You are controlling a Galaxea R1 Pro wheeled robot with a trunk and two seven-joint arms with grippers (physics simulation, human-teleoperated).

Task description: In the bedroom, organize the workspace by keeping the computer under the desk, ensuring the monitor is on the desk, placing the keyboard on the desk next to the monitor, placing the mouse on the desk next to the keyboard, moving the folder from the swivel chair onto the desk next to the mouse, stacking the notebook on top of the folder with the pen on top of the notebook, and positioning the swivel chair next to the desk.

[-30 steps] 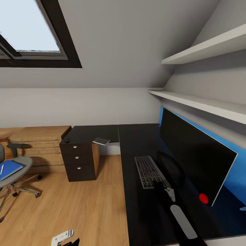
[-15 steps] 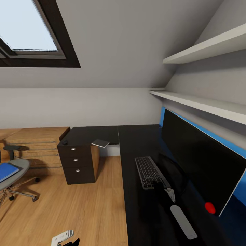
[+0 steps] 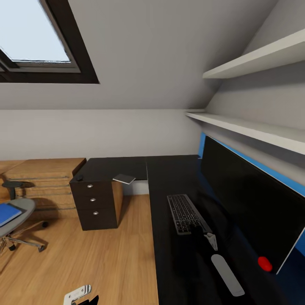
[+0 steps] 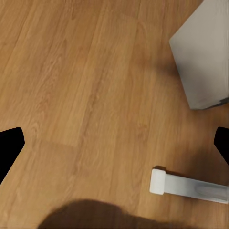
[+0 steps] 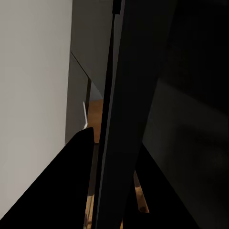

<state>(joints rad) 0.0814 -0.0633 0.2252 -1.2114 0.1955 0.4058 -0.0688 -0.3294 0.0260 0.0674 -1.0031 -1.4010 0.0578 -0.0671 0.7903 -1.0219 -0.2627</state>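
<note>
The black desk [image 3: 169, 262] runs along the right wall with the wide monitor [image 3: 245, 199] standing on it. The keyboard [image 3: 184, 212] lies lengthwise beside the monitor, and my right gripper [image 3: 199, 231] is shut on its near end. At the left edge, the blue folder [image 3: 6, 213] rests on the swivel chair [image 3: 21, 205]. A thin grey notebook [image 3: 125, 178] sits on the black drawer unit [image 3: 95, 203]. A small dark lump [image 3: 79, 177], possibly the mouse, sits on the same unit. My left gripper [image 4: 114, 143] hangs open over the wood floor. The pen is out of view.
Two white shelves [image 3: 254, 127] overhang the desk. Low light-wood shelving [image 3: 42, 182] stands against the back wall. A pale grey box [image 4: 202, 52] and a white desk foot [image 4: 188, 186] are on the floor under my left gripper. A red dot [image 3: 264, 263] sits at the monitor's near corner.
The camera has shifted, sliding the chair and drawer unit left and the monitor's near corner further right. The keyboard and my right arm kept their place in the picture.
</note>
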